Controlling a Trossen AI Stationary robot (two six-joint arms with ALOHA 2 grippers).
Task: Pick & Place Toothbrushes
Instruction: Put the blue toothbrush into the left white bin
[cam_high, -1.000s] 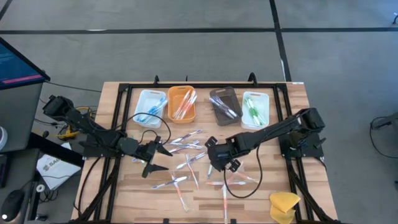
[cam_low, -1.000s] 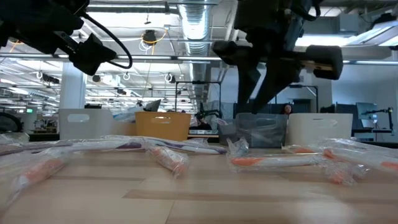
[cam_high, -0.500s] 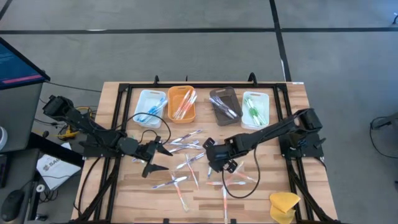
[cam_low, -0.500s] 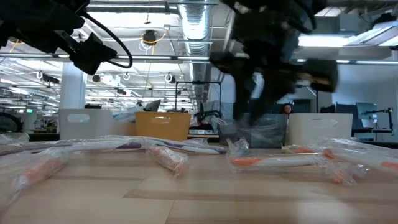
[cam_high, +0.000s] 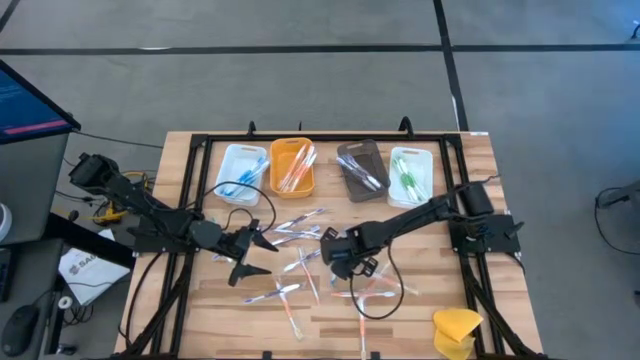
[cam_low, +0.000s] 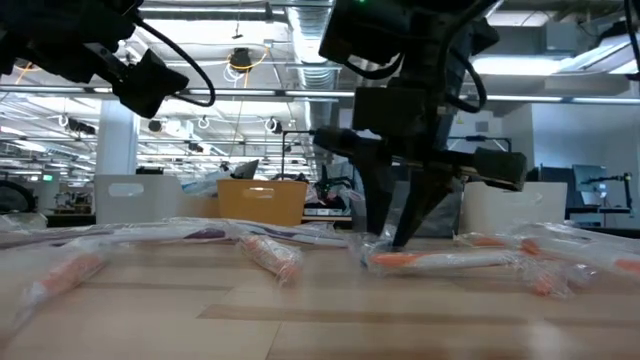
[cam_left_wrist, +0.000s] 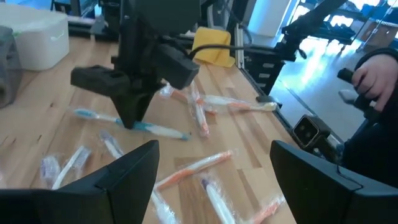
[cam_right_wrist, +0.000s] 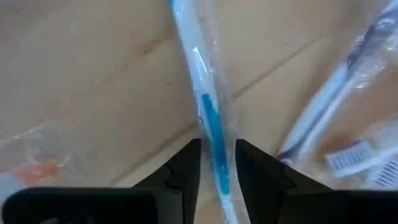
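Wrapped toothbrushes (cam_high: 305, 262) lie scattered in the middle of the table. My right gripper (cam_high: 336, 258) is down among them, part open around a blue-and-white toothbrush (cam_right_wrist: 210, 118) in a clear wrapper. The left wrist view shows that toothbrush (cam_left_wrist: 152, 129) flat on the wood under the right gripper's fingers. In the low view the right gripper (cam_low: 386, 243) reaches the table top. My left gripper (cam_high: 262, 250) hovers open to the left of the pile, its fingers (cam_left_wrist: 134, 168) wide apart and touching nothing. My right gripper has not yet closed on the blue-and-white toothbrush between its two fingers (cam_right_wrist: 186, 168), at the blue part of the handle (cam_right_wrist: 214, 140). It comes from above, pointing down, one finger on each side of the stick. The toothbrush still lies on the table.
Along the far side stand a white tray (cam_high: 240, 170), an orange tray (cam_high: 292, 167), a dark tray (cam_high: 360, 170) and a second white tray (cam_high: 410, 175), each holding toothbrushes. A yellow sponge-like lump (cam_high: 457, 328) lies at the near right corner. A person's hand (cam_left_wrist: 373, 74) shows beyond the table.
My right gripper has moved toward the table's left and come down from above the pile to the table top, onto the blue-and-white toothbrush. The left arm has kept still.
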